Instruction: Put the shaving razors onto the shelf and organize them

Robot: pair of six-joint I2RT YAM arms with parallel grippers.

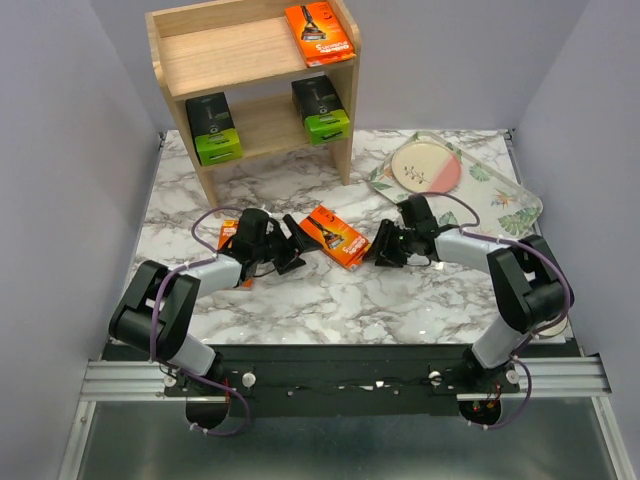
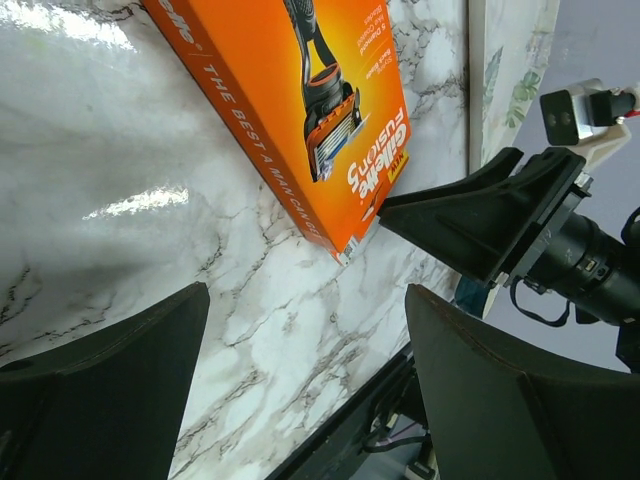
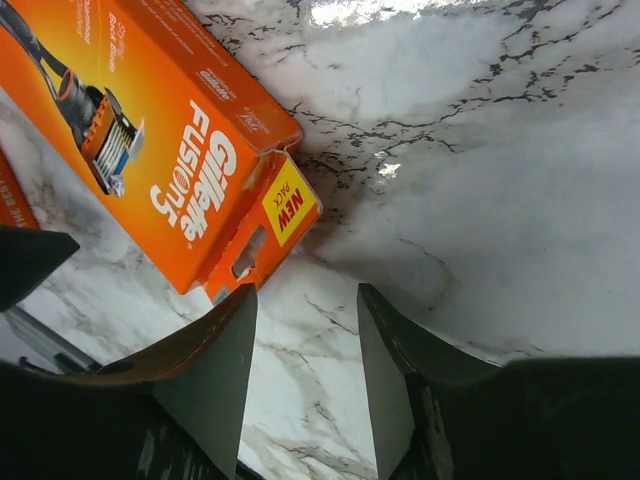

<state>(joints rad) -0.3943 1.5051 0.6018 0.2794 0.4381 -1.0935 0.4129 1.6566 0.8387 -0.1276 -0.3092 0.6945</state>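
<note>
An orange razor pack (image 1: 337, 236) lies flat on the marble table between my two grippers; it also shows in the left wrist view (image 2: 300, 110) and the right wrist view (image 3: 150, 150). My left gripper (image 1: 296, 243) is open and empty just left of it (image 2: 305, 390). My right gripper (image 1: 383, 247) is half open and empty just right of it (image 3: 305, 340), near its hang-tab end. A second orange pack (image 1: 229, 238) lies mostly hidden under my left arm. The wooden shelf (image 1: 175, 40) holds one orange pack (image 1: 318, 33) on top and two dark packs with green ends (image 1: 213, 128) (image 1: 320, 110) below.
A floral tray (image 1: 505, 200) with a pink-and-cream plate (image 1: 425, 165) sits at the back right, close behind my right arm. Grey walls close in both sides. The shelf stands at the back left of the table.
</note>
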